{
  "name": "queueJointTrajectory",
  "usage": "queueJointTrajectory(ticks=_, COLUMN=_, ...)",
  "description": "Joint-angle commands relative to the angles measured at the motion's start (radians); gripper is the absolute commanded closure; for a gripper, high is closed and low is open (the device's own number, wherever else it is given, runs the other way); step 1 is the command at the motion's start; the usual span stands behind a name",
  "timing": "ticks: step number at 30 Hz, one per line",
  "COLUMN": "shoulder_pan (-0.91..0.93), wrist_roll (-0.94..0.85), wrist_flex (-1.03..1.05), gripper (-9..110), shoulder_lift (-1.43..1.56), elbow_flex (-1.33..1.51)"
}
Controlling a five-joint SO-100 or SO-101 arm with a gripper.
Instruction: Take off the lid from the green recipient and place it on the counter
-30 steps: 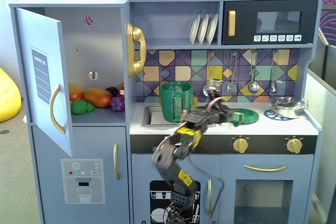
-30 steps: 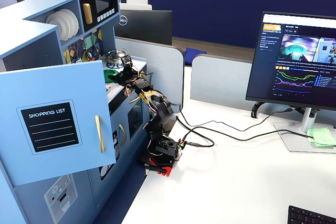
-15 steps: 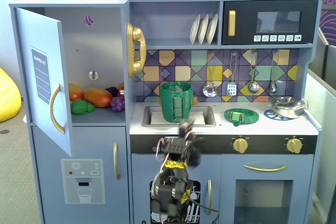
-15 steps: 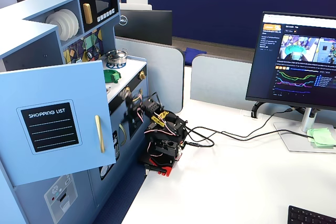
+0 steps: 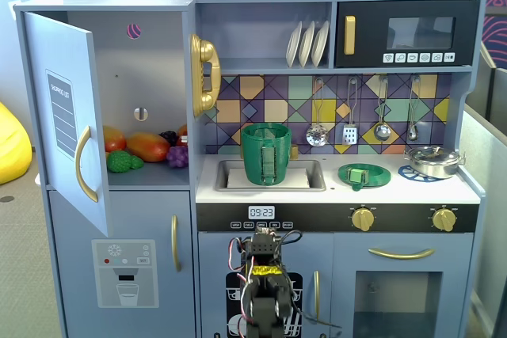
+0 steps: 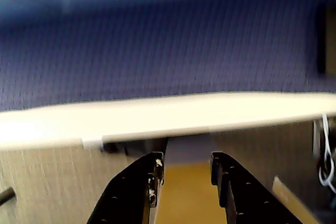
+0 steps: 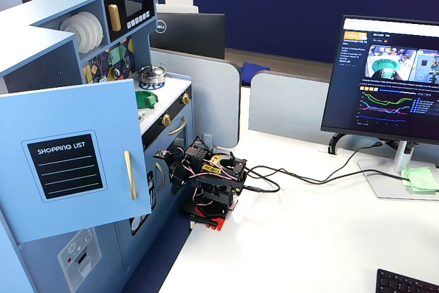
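Observation:
In a fixed view the green recipient (image 5: 265, 153) stands upright and uncovered in the sink recess of the white counter (image 5: 333, 190). The green lid (image 5: 364, 175) lies flat on the counter to its right, knob up. It also shows in the other fixed view (image 7: 145, 99), where the open door hides the recipient. The arm (image 5: 265, 290) is folded low in front of the kitchen, far below the counter, and shows on the white desk (image 7: 209, 178). In the wrist view my gripper (image 6: 186, 169) is open and empty, and neither lid nor recipient shows there.
A silver pan (image 5: 433, 161) sits at the counter's right end on a blue burner ring. The fridge door (image 5: 67, 116) hangs open at the left, with toy fruit (image 5: 142, 148) inside. A monitor (image 7: 387, 80) and cables (image 7: 295, 176) are on the desk.

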Motion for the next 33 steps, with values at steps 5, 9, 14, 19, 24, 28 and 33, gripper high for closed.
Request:
queueJointTrajectory(ticks=5, shoulder_pan=0.005, wrist_roll=-0.029, wrist_flex=0.202, gripper=101, shoulder_lift=0.029, elbow_flex=-0.006)
queueJointTrajectory(ticks=9, shoulder_pan=0.018, wrist_roll=-0.011, wrist_flex=0.255, gripper=100, shoulder_lift=0.029, elbow_flex=-0.006)
queueJointTrajectory(ticks=14, shoulder_pan=0.051, wrist_roll=0.049, wrist_flex=0.259, gripper=99, shoulder_lift=0.031, elbow_flex=-0.006)
queueJointTrajectory(ticks=19, shoulder_pan=0.054, wrist_roll=0.049, wrist_flex=0.259, gripper=99, shoulder_lift=0.031, elbow_flex=-0.006)
queueJointTrajectory(ticks=24, shoulder_pan=0.054, wrist_roll=0.049, wrist_flex=0.259, gripper=99, shoulder_lift=0.031, elbow_flex=-0.006)
queueJointTrajectory(ticks=28, shoulder_pan=0.054, wrist_roll=0.049, wrist_flex=0.259, gripper=99, shoulder_lift=0.031, elbow_flex=-0.006)
queueJointTrajectory(ticks=33, shoulder_pan=0.054, wrist_roll=0.049, wrist_flex=0.259, gripper=99, shoulder_lift=0.031, elbow_flex=-0.006)
